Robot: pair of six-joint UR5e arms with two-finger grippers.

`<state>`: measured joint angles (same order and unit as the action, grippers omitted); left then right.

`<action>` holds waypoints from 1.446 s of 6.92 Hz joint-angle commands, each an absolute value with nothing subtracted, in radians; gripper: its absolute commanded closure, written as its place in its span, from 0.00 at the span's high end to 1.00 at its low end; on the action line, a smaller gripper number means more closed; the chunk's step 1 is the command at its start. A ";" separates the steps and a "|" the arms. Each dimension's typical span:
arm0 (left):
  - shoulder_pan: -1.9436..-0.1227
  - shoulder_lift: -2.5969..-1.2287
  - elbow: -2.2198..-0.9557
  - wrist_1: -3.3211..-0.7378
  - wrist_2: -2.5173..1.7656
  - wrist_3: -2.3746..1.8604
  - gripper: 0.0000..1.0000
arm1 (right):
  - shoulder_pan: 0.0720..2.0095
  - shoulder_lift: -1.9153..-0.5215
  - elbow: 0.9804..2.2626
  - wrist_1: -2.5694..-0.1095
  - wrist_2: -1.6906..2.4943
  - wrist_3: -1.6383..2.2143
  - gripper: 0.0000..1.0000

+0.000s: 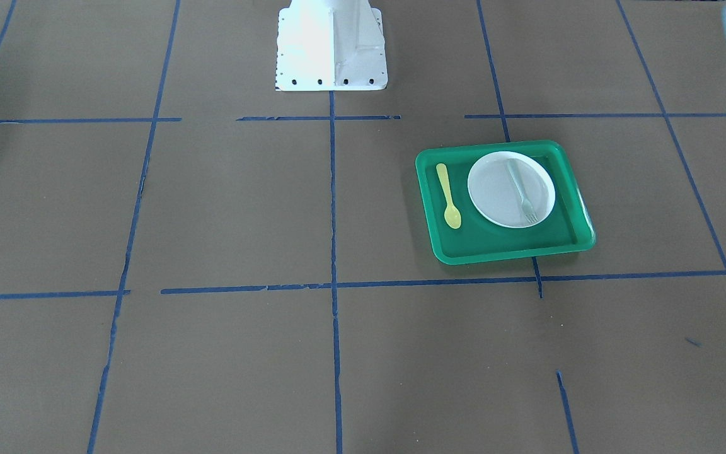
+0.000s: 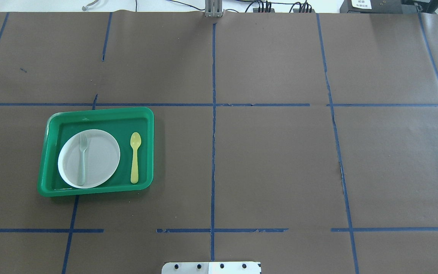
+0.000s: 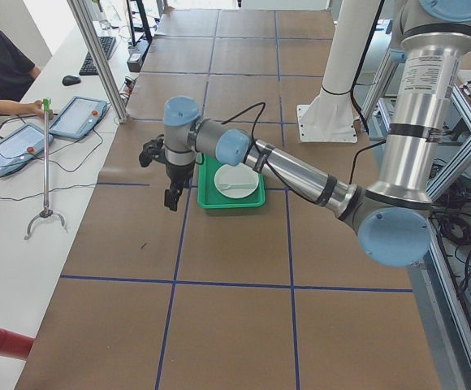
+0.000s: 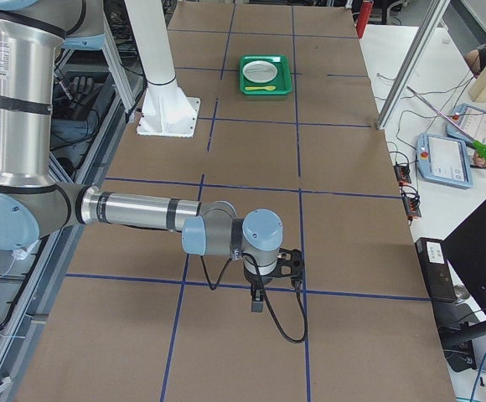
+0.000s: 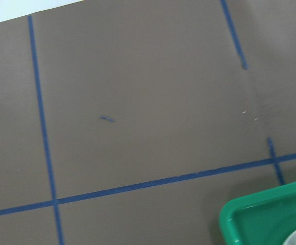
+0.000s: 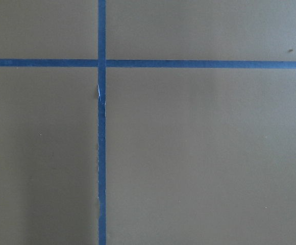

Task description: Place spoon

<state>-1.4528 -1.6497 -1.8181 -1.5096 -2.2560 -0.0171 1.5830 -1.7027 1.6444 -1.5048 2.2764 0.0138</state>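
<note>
The yellow spoon (image 1: 448, 195) lies flat on the floor of a green tray (image 1: 429, 208), beside a white plate (image 1: 495, 189), with its bowl pointing away from the robot. It also shows in the overhead view (image 2: 135, 158) and, small, in the exterior right view (image 4: 260, 87). My left gripper (image 3: 170, 197) hangs above the table beyond the tray's outer side, away from the spoon; it is open. My right gripper (image 4: 257, 303) hangs over bare table far from the tray; it is open.
A pale grey-green fork (image 2: 82, 158) lies on the plate (image 2: 105, 156). The tray's corner (image 5: 240, 214) shows in the left wrist view. The robot's white base (image 1: 331, 47) stands at the table's middle edge. Blue tape lines cross the brown table. Operators sit at side desks.
</note>
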 commanded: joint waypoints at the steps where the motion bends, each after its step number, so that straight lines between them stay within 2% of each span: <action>1: -1.595 -1.540 -1.711 -1.509 -2.307 0.149 1.00 | 1.583 -1.703 1.644 -1.505 2.276 0.014 1.00; 3: -1.597 -1.503 -1.681 -1.508 -2.316 0.147 1.00 | 1.583 -1.703 1.644 -1.505 2.276 0.014 1.00; 10: -1.597 -1.499 -1.677 -1.509 -2.318 0.140 1.00 | 1.583 -1.703 1.644 -1.505 2.276 0.014 1.00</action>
<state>-1.5969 -1.4987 -1.6782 -1.5089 -2.3177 0.1404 1.5830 -1.7027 1.6444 -1.5048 2.2764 0.0137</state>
